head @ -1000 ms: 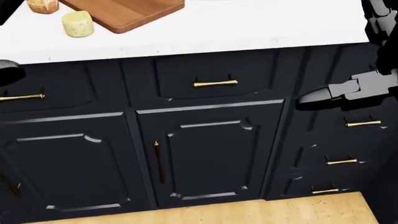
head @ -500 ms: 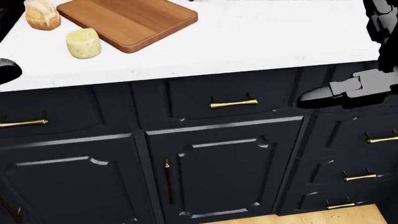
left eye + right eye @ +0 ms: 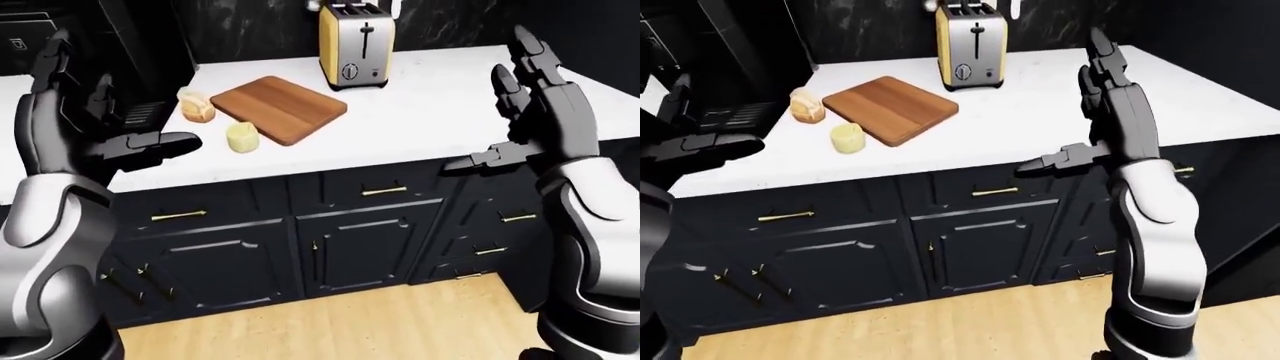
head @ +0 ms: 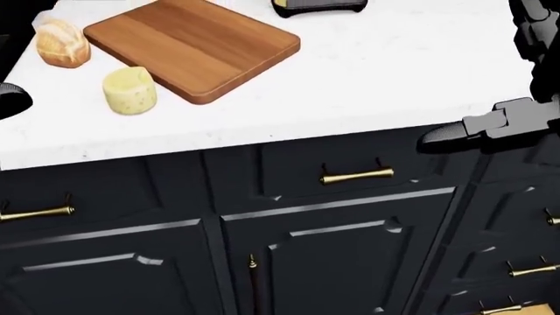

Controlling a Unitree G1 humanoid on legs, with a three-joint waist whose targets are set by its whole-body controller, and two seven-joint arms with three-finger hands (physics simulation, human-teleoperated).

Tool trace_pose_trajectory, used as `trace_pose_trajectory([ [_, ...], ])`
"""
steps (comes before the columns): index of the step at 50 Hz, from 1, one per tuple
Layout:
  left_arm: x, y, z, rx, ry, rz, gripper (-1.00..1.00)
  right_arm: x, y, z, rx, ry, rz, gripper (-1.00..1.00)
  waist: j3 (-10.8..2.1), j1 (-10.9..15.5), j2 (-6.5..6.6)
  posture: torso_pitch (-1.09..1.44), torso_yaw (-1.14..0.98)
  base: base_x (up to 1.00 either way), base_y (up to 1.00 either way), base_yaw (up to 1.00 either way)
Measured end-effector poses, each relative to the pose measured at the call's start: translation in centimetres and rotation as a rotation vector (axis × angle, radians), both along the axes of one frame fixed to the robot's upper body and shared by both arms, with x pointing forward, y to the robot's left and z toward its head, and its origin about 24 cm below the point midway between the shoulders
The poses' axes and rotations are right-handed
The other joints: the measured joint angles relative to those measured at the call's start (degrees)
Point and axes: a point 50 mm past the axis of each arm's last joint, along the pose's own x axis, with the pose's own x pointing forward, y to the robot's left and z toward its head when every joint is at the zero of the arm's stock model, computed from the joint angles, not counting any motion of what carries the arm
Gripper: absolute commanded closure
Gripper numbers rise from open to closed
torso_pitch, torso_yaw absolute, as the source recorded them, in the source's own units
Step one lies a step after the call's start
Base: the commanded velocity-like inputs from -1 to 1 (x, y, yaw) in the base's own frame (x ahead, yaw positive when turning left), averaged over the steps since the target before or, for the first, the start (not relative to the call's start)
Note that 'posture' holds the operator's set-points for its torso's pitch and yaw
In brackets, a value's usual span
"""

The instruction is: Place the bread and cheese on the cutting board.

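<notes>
Approaching the counter, both hands raised and empty.

The left hand (image 3: 75, 124) and right hand (image 3: 540, 112) hold their fingers spread, gripping nothing, likely readied for reaching. Well beyond the left fingertips, the bread (image 3: 197, 106) and cheese (image 3: 242, 136) sit just beside the cutting board (image 3: 280, 107), neither on it yet.

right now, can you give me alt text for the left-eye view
A wooden cutting board lies bare on a white counter, with a bread roll and a cheese round on the counter to its left and a toaster behind it. The robot's left hand and right hand are raised, open and empty, above dark cabinets.
</notes>
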Motion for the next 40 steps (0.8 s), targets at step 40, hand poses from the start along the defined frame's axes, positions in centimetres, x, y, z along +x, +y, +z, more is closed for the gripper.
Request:
trace_pose_trajectory([
  [40,-0.1,-0.3,0.2,0.001,-0.009,-0.02,-1.0,-0.1,-0.4,0.2,-0.004,-0.001,-0.02,-1.0,0.32,-1.1,1.91,0.0,0.0,0.14,0.14,0.0],
])
